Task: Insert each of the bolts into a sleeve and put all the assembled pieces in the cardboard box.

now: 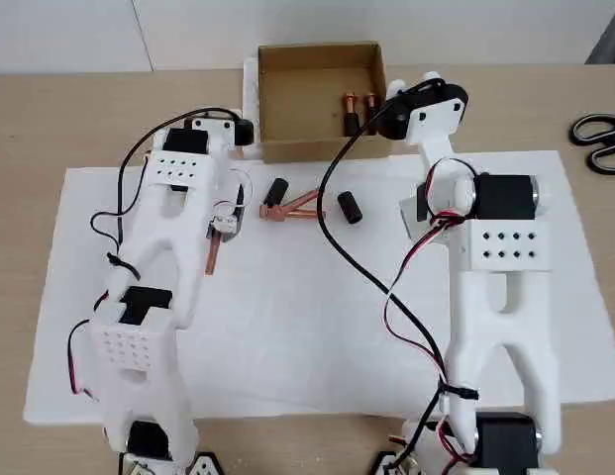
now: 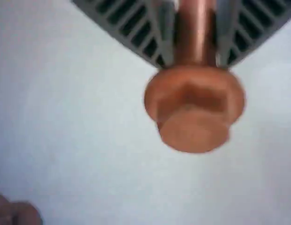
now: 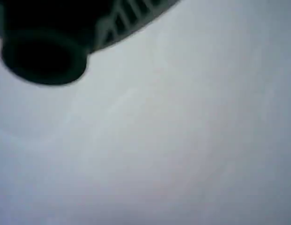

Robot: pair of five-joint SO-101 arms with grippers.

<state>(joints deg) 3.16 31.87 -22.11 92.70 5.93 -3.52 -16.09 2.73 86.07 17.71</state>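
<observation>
My left gripper (image 1: 224, 220) hangs over the white mat, shut on a copper bolt (image 1: 213, 253). In the left wrist view the bolt (image 2: 194, 108) sits between the ribbed jaws, head toward the camera. My right gripper (image 1: 426, 206) is above the mat's right part, just in front of the cardboard box (image 1: 287, 148), and is shut on a black sleeve (image 3: 42, 58). On the mat between the arms lie a black sleeve (image 1: 276, 190), two crossed copper bolts (image 1: 293, 208) and another sleeve (image 1: 349, 207). Two assembled pieces (image 1: 359, 112) lie in the box.
The white mat (image 1: 307, 336) covers most of the wooden table, with free room in its near half. Scissors (image 1: 599, 141) lie at the far right on bare wood. A black cable (image 1: 361, 257) from the right arm crosses the mat's middle.
</observation>
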